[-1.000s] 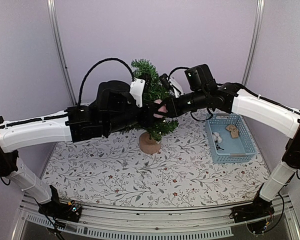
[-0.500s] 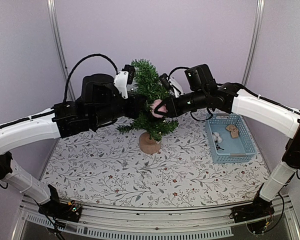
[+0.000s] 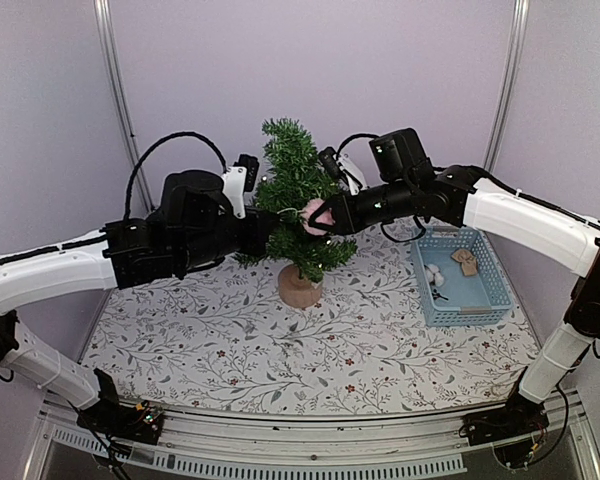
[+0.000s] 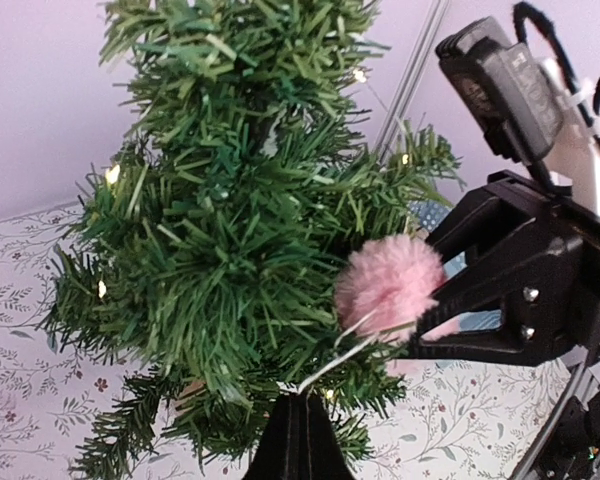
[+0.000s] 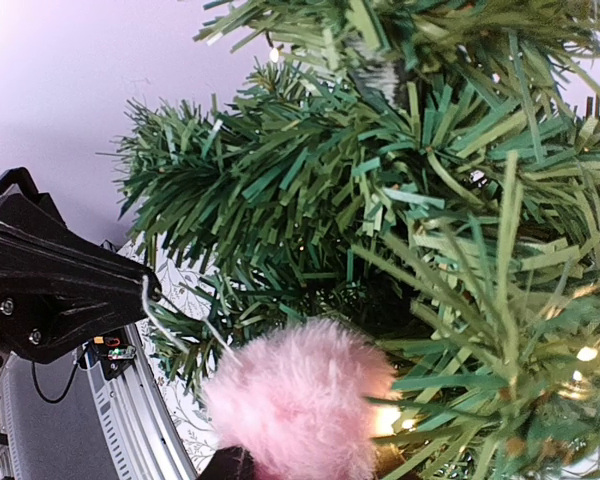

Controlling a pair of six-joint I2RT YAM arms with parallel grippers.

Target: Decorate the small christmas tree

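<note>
The small christmas tree (image 3: 295, 190) stands on its tan wooden base (image 3: 300, 288) at the table's back middle. A fluffy pink pom-pom (image 3: 312, 217) sits against its right mid branches. My right gripper (image 3: 323, 219) is shut on the pom-pom, which also shows in the right wrist view (image 5: 300, 400). My left gripper (image 3: 270, 232) is left of the tree, shut on the pom-pom's thin white string (image 4: 355, 350). The string runs taut from the left gripper (image 4: 300, 398) to the pom-pom (image 4: 390, 288). The right gripper (image 5: 310, 468) barely shows below the pom-pom.
A blue basket (image 3: 470, 318) at the right holds a white ornament (image 3: 435, 272) and a brown one (image 3: 466, 261). Small warm lights glow in the tree. Purple walls and metal posts close in the back.
My left arm has drawn back leftward from in front of the tree, still pinching the string. The right arm and pom-pom have stayed in place.
</note>
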